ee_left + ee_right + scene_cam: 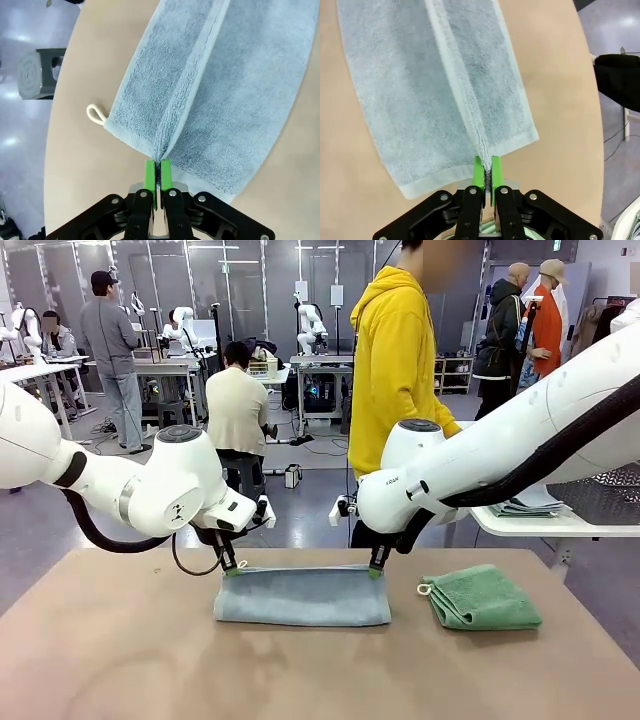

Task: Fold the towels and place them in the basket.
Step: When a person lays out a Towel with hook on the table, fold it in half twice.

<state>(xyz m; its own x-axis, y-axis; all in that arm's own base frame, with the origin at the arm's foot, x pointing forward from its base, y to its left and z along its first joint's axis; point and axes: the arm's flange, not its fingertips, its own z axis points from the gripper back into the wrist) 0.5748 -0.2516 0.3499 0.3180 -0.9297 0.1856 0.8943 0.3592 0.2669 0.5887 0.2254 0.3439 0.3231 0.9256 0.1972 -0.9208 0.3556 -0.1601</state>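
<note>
A pale grey-blue towel (303, 596) lies folded lengthwise on the brown table, its upper layer lifted along the far edge. My left gripper (231, 568) is shut on the towel's far left corner, and my right gripper (377, 571) is shut on the far right corner. In the left wrist view the green pads (150, 176) pinch the towel (220, 95) where its fold runs away from them; a white loop (96, 114) sticks out at the corner. The right wrist view shows the same pinch on the towel (425, 90). A mint green towel (482, 599) lies folded at the right. The basket (606, 494) sits on a side table.
The table (120, 640) has bare room at the front and left. A person in a yellow hoodie (395, 360) stands at the far side. A white side table (545, 523) at the right carries folded cloths beside the basket.
</note>
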